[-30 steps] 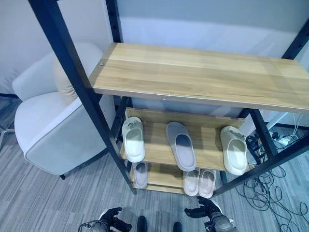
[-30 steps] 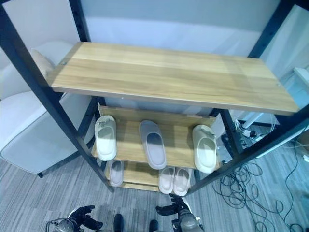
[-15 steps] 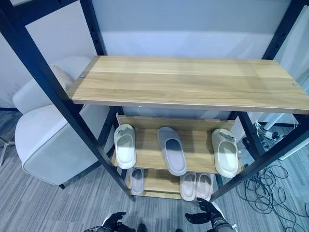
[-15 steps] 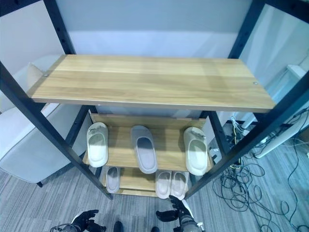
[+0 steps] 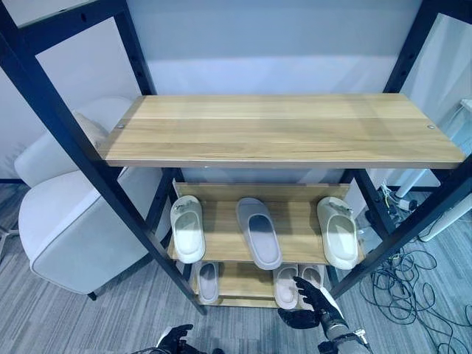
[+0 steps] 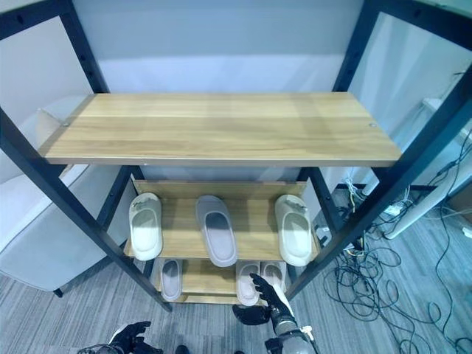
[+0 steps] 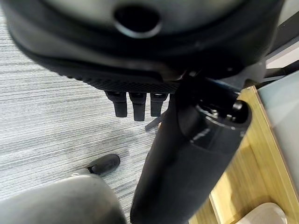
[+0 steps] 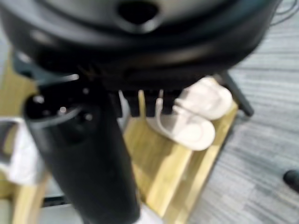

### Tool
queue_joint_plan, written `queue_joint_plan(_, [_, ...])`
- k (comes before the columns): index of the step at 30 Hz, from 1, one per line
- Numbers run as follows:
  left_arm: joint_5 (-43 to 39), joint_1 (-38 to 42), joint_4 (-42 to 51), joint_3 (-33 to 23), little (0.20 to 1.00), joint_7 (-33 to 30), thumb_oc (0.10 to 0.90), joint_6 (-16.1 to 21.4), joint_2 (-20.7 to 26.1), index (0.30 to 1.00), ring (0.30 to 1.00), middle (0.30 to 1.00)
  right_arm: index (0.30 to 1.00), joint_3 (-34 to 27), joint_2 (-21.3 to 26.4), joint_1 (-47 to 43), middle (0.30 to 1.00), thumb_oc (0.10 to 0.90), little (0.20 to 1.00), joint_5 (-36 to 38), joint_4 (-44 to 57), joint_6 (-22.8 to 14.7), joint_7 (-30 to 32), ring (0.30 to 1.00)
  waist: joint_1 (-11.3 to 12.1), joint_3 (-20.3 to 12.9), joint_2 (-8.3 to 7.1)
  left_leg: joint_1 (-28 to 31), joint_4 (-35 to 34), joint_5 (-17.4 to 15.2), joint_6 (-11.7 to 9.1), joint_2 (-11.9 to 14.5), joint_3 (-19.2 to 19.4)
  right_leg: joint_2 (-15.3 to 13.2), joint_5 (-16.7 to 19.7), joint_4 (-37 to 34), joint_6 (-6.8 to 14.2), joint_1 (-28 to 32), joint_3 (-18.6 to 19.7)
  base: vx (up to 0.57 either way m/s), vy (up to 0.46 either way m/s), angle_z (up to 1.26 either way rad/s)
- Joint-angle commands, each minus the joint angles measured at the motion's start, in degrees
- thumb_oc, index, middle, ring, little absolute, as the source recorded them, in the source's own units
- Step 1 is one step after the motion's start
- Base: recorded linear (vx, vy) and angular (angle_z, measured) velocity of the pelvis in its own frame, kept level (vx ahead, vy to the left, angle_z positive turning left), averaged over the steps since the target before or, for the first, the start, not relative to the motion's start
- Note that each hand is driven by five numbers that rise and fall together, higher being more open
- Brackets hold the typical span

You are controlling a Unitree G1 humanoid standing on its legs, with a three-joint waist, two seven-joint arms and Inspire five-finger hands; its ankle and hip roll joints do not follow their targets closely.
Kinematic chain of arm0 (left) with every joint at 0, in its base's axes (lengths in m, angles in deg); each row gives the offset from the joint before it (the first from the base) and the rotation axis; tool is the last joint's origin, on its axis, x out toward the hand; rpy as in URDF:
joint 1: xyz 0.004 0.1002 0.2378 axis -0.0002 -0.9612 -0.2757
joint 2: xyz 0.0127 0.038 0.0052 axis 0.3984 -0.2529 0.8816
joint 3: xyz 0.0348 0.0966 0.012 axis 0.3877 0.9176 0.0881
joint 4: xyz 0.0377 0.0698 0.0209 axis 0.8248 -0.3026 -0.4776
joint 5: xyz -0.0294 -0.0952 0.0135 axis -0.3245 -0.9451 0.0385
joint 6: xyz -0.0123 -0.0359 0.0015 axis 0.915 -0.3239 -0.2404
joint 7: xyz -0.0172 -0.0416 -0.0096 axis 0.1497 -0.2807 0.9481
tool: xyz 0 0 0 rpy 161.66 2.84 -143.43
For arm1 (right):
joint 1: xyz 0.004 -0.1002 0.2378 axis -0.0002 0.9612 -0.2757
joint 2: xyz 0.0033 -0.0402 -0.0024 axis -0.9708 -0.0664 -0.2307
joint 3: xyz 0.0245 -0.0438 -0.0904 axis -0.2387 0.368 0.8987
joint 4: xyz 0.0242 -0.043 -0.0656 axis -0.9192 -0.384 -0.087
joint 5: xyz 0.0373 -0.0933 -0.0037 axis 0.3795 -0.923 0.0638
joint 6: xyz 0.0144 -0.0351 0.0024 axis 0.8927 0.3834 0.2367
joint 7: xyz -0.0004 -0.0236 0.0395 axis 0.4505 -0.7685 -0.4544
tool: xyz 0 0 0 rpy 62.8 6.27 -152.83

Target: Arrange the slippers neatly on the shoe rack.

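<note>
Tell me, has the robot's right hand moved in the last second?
Yes. The right hand has risen toward the bottom shelf, now overlapping the pair of slippers there.

The rack [image 5: 140,243] has a bare top shelf [image 5: 280,129]; three slippers [image 5: 258,232] lie on the middle, apparently three below [image 5: 209,281].

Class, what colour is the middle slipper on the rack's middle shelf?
Grey: the middle slipper shows best in the left eye view.

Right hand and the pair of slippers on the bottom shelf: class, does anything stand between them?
Nothing visible does. The right hand hangs open just in front of the pair of pale slippers on the bottom shelf, with open space between them.
</note>
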Motion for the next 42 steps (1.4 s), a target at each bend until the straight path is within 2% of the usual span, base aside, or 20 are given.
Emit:
queue_joint_plan(1, [1.21, 3.95, -3.39, 1.34, 0.900, -0.59, 0.800, 2.33, -1.93, 0.900, 0.900, 0.900, 0.900, -1.88, 0.99, -2.29, 0.900, 0.800, 0.900, 1.78, 8.10, -5.28, -1.24, 0.900, 0.08, -0.28, -1.54, 0.33, 0.51, -5.24, -0.85, -2.46, -2.09, -0.06, -5.41, 0.79, 2.35, 1.14, 0.21, 0.00, 0.000, 0.00])
queue_joint_plan(9, [1.52, 4.30, -2.47, 2.70, 0.900, 0.60, 0.800, 2.50, -1.70, 0.900, 0.900, 0.900, 0.900, 2.81, 1.88, -4.31, 0.900, 0.800, 0.900, 8.83, 7.66, -4.31, -6.85, 0.900, 0.77, -0.62, -2.12, 0.54, 0.51, -5.23, -0.91, -2.39, -2.34, -0.01, -5.47, 0.79, 2.19, 1.45, 0.09, 0.00, -0.007, -0.02])
queue_joint_plan(13, [1.48, 4.53, -2.41, 3.34, 0.900, 0.91, 0.800, 2.58, -1.42, 0.900, 0.900, 0.900, 0.900, 6.64, 2.33, -7.34, 0.900, 0.800, 0.900, 14.99, 8.34, -3.75, -10.15, 0.900, 1.54, -0.88, -2.39, 0.54, 0.51, -5.05, -1.02, -2.41, -2.82, -0.02, -5.50, 0.79, 2.04, 1.48, -0.16, 0.00, -0.004, 0.02])
queue_joint_plan(23, [1.98, 4.38, -2.47, 4.86, 0.900, 0.62, 0.800, 2.84, -1.73, 0.900, 0.900, 0.900, 0.900, 14.34, 1.19, -14.20, 0.900, 0.800, 0.900, 26.37, 10.23, -3.15, -13.13, 0.900, 2.97, -1.18, -2.49, 0.56, 0.51, -4.76, -1.30, -2.34, -3.79, 0.00, -5.63, 0.79, 1.79, 1.87, -1.52, 0.00, -0.005, 0.08])
queue_joint_plan(31, [1.19, 4.45, -2.42, 5.10, 0.900, 0.16, 0.800, 2.44, -2.15, 0.900, 0.900, 0.900, 0.900, 16.58, -0.49, -16.40, 0.900, 0.800, 0.900, 23.77, 6.49, -2.24, -11.84, 0.900, 3.46, -1.31, -2.65, 0.40, 0.51, -4.59, -1.36, -2.36, -4.20, 0.04, -5.68, 0.79, 1.60, 2.00, -2.16, 0.00, -0.003, 0.07])
queue_joint_plan(42, [1.18, 3.94, -2.57, 4.43, 0.900, 0.02, 0.800, 2.18, -2.22, 0.900, 0.900, 0.900, 0.900, 12.30, 0.08, -12.67, 0.900, 0.800, 0.900, 16.55, 4.65, -2.37, -9.10, 0.900, 2.86, -1.47, -2.49, 0.44, 0.51, -4.69, -1.24, -2.46, -4.22, -0.08, -5.56, 0.79, 1.78, 1.92, -2.16, 0.00, 0.000, 0.00])
